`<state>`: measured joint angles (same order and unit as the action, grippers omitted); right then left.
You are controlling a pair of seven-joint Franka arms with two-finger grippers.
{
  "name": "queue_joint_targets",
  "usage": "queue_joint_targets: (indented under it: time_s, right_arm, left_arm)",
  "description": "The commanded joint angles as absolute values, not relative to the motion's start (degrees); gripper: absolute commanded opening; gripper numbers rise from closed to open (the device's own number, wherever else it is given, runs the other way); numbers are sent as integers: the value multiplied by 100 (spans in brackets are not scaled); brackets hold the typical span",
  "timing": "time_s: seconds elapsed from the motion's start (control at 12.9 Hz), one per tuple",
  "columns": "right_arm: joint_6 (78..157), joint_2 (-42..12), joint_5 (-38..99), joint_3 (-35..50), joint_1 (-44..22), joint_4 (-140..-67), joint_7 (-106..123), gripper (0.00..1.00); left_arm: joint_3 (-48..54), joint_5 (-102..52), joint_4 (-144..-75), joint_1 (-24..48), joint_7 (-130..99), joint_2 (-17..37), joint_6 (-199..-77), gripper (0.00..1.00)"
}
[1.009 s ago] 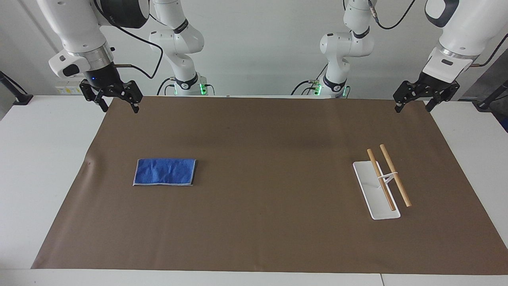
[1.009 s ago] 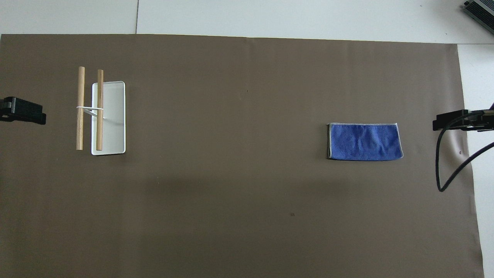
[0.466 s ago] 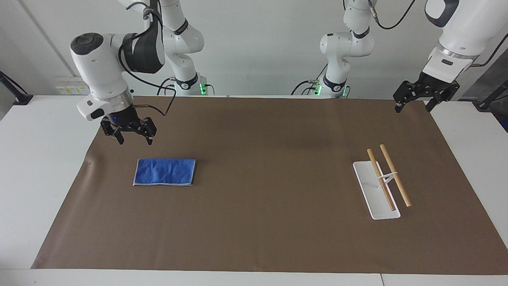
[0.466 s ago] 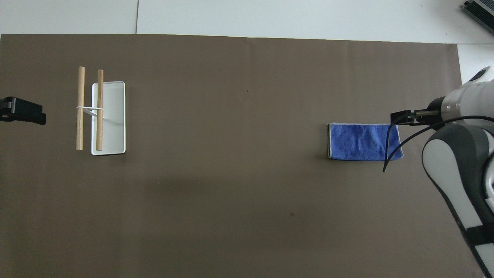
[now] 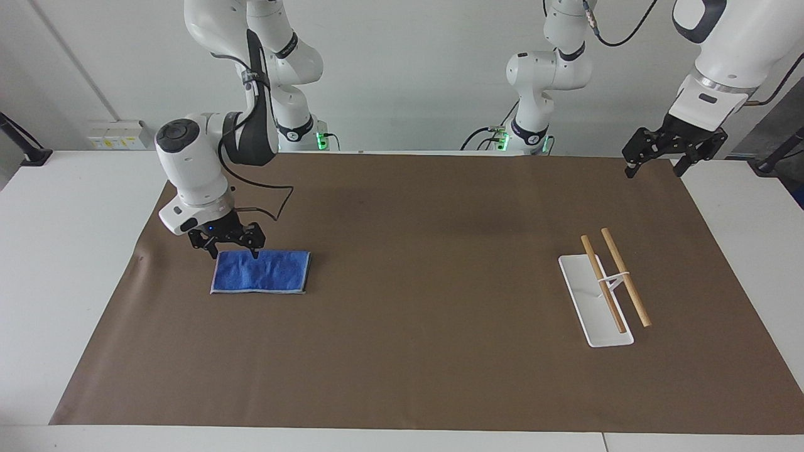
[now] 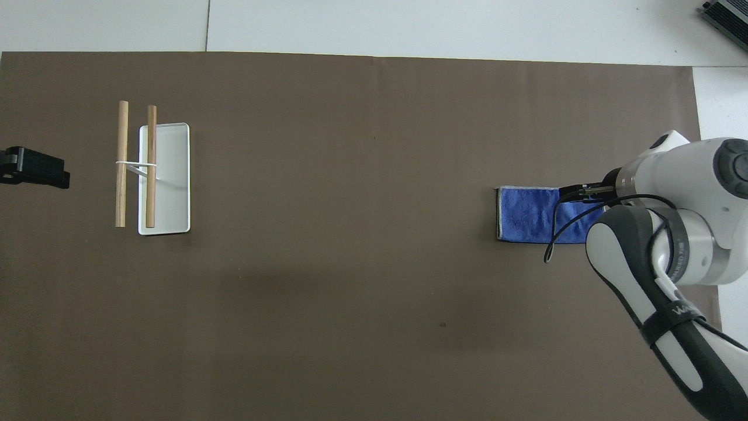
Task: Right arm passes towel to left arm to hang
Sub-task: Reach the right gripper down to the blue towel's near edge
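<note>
- Since a sec ago our right arm's black pincer (image 5: 233,250) has come almost straight down from high over the mat; it's now low over the small bright-blue folded terry towel (image 5: 264,273), at the edge farthest from the robots, fingers spread, nothing gripped.
- Towel lies flat on the brown mat (image 5: 414,351) twd the right arm's end, unmoved.
- Left arm's black pincer (image 5: 654,164) waits up over the mat's side, released & empty.
- White tray rack w/ two wooden dowels (image 5: 606,289) sits twd the left arm's end.
</note>
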<state>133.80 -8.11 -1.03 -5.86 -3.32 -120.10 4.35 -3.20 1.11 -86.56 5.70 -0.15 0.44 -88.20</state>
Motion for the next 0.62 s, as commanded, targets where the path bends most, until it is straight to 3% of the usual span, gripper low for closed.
queue_joint_targets:
  time_s: [0.0, 0.54]
  right_arm:
    - [13728, -826, -44, -554, -97, -12383, 869, 100]
    - [14317, -1274, 782, -554, -79, -12647, 1563, 100]
  left_arm:
    - [-360, 44, -8833, 580, 18, -106, -8877, 100]
    - [-360, 44, -8833, 580, 18, -106, -8877, 100]
